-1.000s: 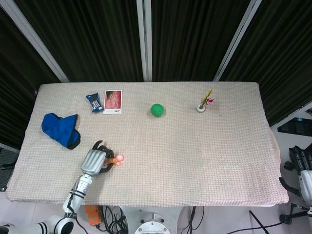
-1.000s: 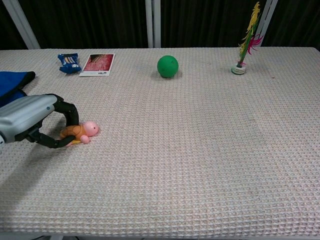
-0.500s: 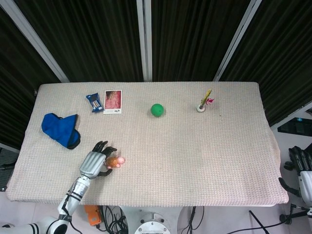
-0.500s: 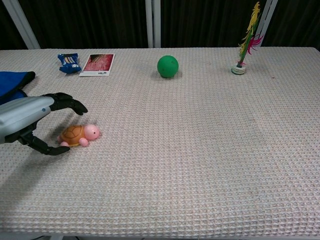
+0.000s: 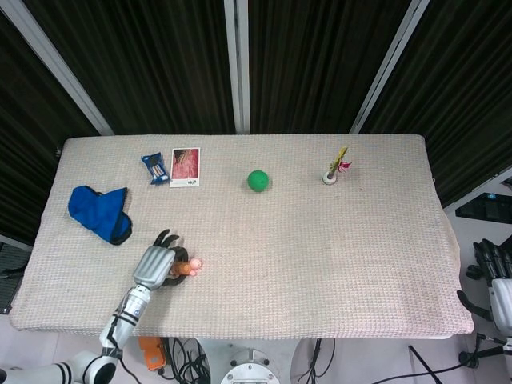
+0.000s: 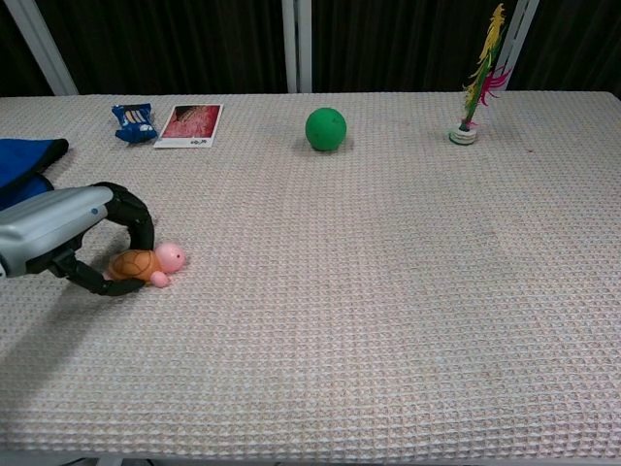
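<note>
Left robot hand (image 6: 73, 238): fingers curled round the toy turtle (image 6: 146, 263), grasping it from the left side, low on the bench (image 6: 388, 291).
Toy turtle: near the front-left of the bench, shell inside the fingers, pink head poking out to the right; in the head view it sits at (image 5: 186, 267) under the left robot hand (image 5: 154, 265).
Change: 0.5 s ago the fingers were spread with the turtle free between them; now they have closed onto it again, and the turtle has shifted slightly toward the hand.
Meaning: this looks like a renewed grasp, judged not yet lifted, since the turtle seems to rest on the cloth.
Right robot hand (image 5: 496, 268): off the bench at the right edge, nothing in it; fingers too unclear to tell.
Elsewhere: green ball (image 6: 325, 128), feather shuttlecock (image 6: 475, 87), blue cloth (image 5: 100, 212), card (image 6: 188, 124), blue packet (image 6: 132, 120).
</note>
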Controlling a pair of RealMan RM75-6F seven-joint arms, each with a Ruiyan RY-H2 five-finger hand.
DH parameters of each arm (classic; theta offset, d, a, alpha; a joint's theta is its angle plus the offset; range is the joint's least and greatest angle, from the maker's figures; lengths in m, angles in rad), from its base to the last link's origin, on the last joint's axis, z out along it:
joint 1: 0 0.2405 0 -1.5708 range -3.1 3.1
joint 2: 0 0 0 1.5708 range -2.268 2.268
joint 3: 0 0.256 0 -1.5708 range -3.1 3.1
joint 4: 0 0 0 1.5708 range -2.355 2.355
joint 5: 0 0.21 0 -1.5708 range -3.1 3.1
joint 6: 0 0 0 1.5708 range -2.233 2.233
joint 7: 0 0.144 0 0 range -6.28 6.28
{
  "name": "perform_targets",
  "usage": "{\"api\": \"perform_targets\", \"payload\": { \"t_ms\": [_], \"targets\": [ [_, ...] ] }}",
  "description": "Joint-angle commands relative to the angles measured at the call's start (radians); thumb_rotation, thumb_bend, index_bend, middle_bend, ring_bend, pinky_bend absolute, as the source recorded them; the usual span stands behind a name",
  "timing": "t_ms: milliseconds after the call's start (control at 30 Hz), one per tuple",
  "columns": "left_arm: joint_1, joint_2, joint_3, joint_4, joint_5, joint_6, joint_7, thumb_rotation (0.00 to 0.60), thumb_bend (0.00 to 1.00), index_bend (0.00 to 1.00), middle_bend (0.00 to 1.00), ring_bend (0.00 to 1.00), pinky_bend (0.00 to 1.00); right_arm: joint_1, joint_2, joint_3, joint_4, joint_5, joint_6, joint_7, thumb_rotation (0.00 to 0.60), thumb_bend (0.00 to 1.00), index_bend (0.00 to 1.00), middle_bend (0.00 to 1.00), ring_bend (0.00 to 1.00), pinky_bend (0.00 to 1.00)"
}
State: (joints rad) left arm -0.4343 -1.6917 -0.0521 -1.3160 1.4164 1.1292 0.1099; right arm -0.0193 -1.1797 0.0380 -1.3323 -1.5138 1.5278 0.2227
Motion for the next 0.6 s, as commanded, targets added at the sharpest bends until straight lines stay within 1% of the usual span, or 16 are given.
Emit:
{"api": "perform_targets", "payload": {
  "t_ms": [33,100,233,367,433,467,500,533,567,600],
  "targets": [
    [-0.002,-0.023,-0.002,0.038,0.005,0.009,-0.014,0.600,0.33,0.70,0.70,0.28,0.11,0.001,-0.001,0.001,-0.001,0.000,-0.001,-0.002,0.600,0.17,0.00,0.00,0.00,0.00],
    [-0.004,-0.030,-0.002,0.054,0.003,0.006,-0.010,0.600,0.35,0.73,0.73,0.32,0.12,0.002,-0.001,0.001,-0.002,0.000,-0.001,-0.003,0.600,0.17,0.00,0.00,0.00,0.00],
    [-0.004,-0.032,-0.002,0.059,-0.002,0.006,0.005,0.600,0.35,0.77,0.77,0.36,0.13,0.000,-0.001,0.000,-0.003,-0.002,0.002,-0.003,0.600,0.17,0.00,0.00,0.00,0.00],
    [0.000,-0.026,-0.002,0.040,0.004,0.021,0.007,0.600,0.35,0.77,0.78,0.37,0.13,-0.005,0.000,0.000,-0.003,-0.005,0.012,0.001,0.600,0.17,0.00,0.00,0.00,0.00],
    [0.003,-0.023,-0.003,0.025,0.006,0.031,-0.001,0.600,0.35,0.75,0.76,0.37,0.13,-0.007,0.002,-0.001,-0.003,-0.007,0.018,0.004,0.600,0.17,0.00,0.00,0.00,0.00],
    [0.006,-0.018,-0.002,0.014,0.009,0.037,-0.005,0.600,0.34,0.72,0.74,0.37,0.13,-0.009,0.003,-0.001,-0.004,-0.009,0.022,0.004,0.600,0.17,0.00,0.00,0.00,0.00],
    [0.006,-0.007,0.003,0.000,0.015,0.035,-0.008,0.600,0.31,0.62,0.66,0.34,0.13,-0.010,0.004,-0.001,-0.005,-0.010,0.025,0.005,0.600,0.17,0.00,0.00,0.00,0.00],
    [0.004,0.007,0.009,-0.015,0.021,0.032,-0.009,0.600,0.27,0.50,0.55,0.28,0.12,-0.011,0.004,-0.001,-0.006,-0.011,0.028,0.004,0.600,0.17,0.00,0.00,0.00,0.00],
    [0.002,0.027,0.016,-0.034,0.028,0.025,-0.009,0.600,0.23,0.37,0.41,0.20,0.11,-0.012,0.006,-0.002,-0.008,-0.013,0.031,0.004,0.600,0.17,0.00,0.00,0.00,0.00],
    [0.002,0.042,0.020,-0.049,0.028,0.021,-0.006,0.600,0.20,0.27,0.29,0.12,0.09,-0.012,0.006,-0.002,-0.009,-0.015,0.033,0.004,0.600,0.17,0.00,0.00,0.00,0.00]
  ]
}}
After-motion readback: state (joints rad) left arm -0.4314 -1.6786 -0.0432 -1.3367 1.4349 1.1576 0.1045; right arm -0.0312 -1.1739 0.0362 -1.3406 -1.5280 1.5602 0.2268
